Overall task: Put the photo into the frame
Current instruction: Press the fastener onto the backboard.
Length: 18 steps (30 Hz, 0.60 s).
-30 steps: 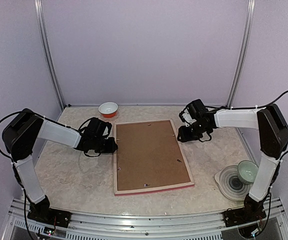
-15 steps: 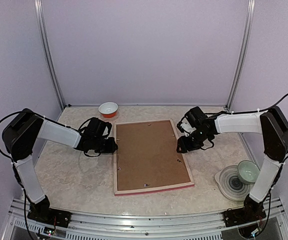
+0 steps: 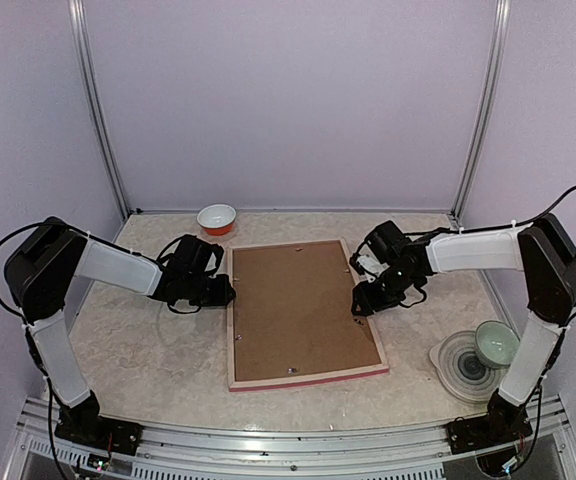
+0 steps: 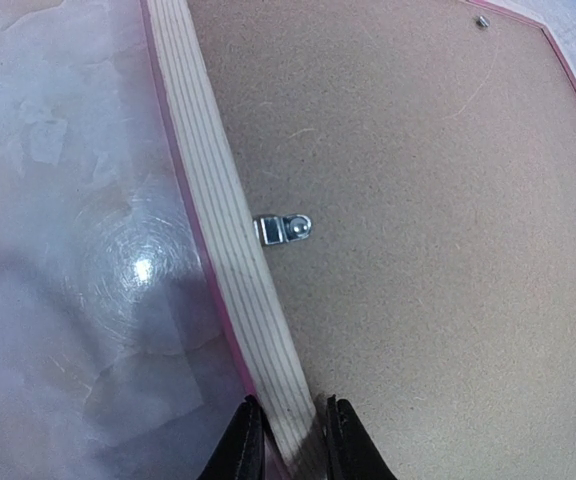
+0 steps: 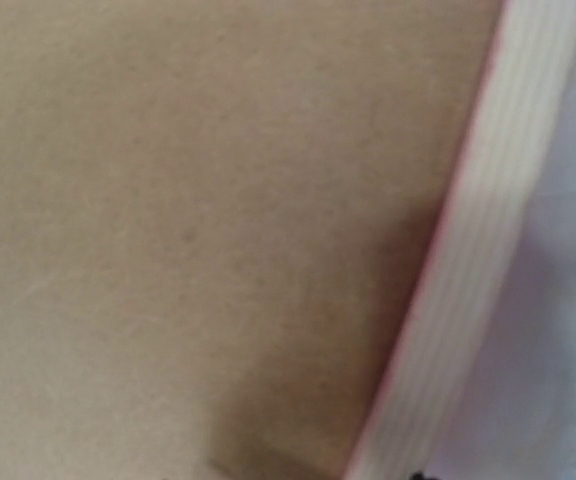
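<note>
Face down mid-tabletop, thin pink rectangular wooden frame [image 3: 308, 377] with plain brown backing board [image 3: 298, 305] inside. Pinching its left rail, narrow-set left gripper [image 4: 288, 445]. At the right rail, right gripper [image 3: 361, 303]; its fingers part open.

frames: one showing, the frame [image 3: 308, 378]
backing boards: one, brown board [image 3: 298, 305] sitting in it
metal clips [image 4: 283, 229]: three showing in left wrist view
bowls: two, orange bowl [image 3: 217, 218], green bowl [image 3: 495, 343]
plates: one, plate [image 3: 453, 368]
arms: two, left arm [image 3: 118, 268], right arm [image 3: 473, 245]
grippers: two, left gripper [image 3: 231, 292], right gripper [image 3: 358, 303]
</note>
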Each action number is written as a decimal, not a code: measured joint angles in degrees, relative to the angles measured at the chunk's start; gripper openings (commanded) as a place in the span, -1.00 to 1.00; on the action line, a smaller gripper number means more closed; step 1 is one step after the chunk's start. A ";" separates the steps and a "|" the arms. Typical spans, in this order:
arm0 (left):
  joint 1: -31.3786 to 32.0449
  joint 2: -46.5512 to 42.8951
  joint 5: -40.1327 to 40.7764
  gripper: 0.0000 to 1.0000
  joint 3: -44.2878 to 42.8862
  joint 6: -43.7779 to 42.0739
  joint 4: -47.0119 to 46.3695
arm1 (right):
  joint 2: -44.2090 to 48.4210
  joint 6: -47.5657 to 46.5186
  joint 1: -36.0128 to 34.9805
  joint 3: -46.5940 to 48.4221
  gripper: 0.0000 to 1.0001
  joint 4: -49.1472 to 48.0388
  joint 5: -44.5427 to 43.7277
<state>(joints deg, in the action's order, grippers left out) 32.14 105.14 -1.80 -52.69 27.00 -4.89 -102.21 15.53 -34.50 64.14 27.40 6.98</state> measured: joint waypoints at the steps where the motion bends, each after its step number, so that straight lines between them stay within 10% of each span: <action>1: 0.00 0.00 -0.02 -0.60 0.00 0.00 0.00 | 0.00 -0.07 -0.15 0.00 -0.02 0.00 0.02; 18: -0.26 0.00 -0.42 -0.59 0.00 -0.02 0.00 | 0.00 -0.94 -1.18 -0.48 -0.01 0.13 -1.88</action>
<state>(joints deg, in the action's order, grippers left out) 31.88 105.14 -2.22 -52.69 26.98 -4.89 -102.21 14.59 -35.68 63.66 27.53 5.10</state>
